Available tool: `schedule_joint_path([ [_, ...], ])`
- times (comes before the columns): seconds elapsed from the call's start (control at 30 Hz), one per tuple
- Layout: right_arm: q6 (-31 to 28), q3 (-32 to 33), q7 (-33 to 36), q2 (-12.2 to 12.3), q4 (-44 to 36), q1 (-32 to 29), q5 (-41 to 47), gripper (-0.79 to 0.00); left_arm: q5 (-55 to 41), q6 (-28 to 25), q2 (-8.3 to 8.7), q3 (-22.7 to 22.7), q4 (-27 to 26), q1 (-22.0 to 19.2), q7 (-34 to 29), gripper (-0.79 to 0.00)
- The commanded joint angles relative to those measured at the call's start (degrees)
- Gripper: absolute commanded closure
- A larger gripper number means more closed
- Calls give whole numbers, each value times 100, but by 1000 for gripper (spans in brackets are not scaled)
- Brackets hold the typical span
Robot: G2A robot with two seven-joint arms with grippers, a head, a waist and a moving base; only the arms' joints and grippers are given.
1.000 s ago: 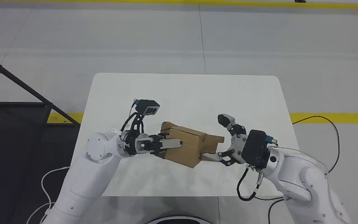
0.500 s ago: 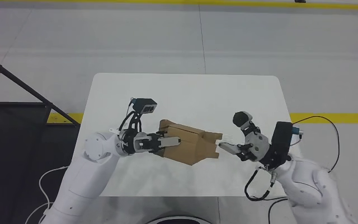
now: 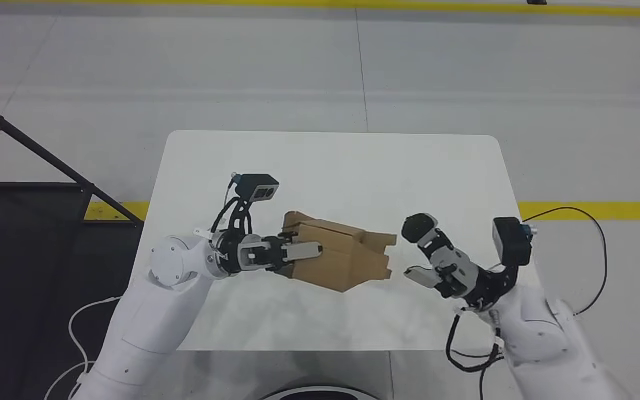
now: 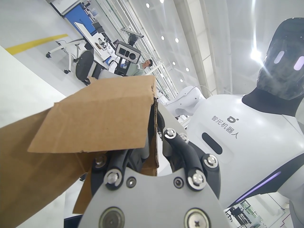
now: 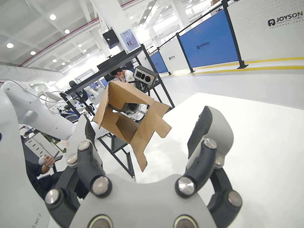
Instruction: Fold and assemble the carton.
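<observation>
A brown cardboard carton (image 3: 340, 258), partly folded with loose flaps, is held well above the white table (image 3: 430, 170) near its middle. My left gripper (image 3: 292, 252) is shut on the carton's left wall. In the left wrist view that wall (image 4: 95, 119) is pinched at the gripper (image 4: 154, 131), with one finger hidden behind the cardboard. My right gripper (image 3: 412, 250) stands open a short way right of the carton's open end, touching nothing. In the right wrist view the carton (image 5: 128, 112) hangs beyond the gripper (image 5: 147, 129), whose ribbed pads (image 5: 199, 129) are spread wide.
Bare white table lies behind the carton and to its right. The table's front edge (image 3: 330, 349) runs close below both arms. A black frame (image 3: 40, 150) stands off the table's left side.
My right gripper has drawn back from the carton's right flap toward the right and now stands clear of it. The flap still sticks out. The left arm has barely moved.
</observation>
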Motion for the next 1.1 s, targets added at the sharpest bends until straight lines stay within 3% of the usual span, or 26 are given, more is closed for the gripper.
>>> schedule_joint_path([
  [0.0,-106,-151,154,-6,86,74,222,-785,1,-8,1,-1,0,2,11,0],
  [0.4,-1012,-604,654,-13,408,494,1507,-785,-30,-29,8,3,42,10,11,0],
  [1.07,-837,-593,1037,-2,109,634,1485,-785,153,-172,7,52,66,-1,122,0],
])
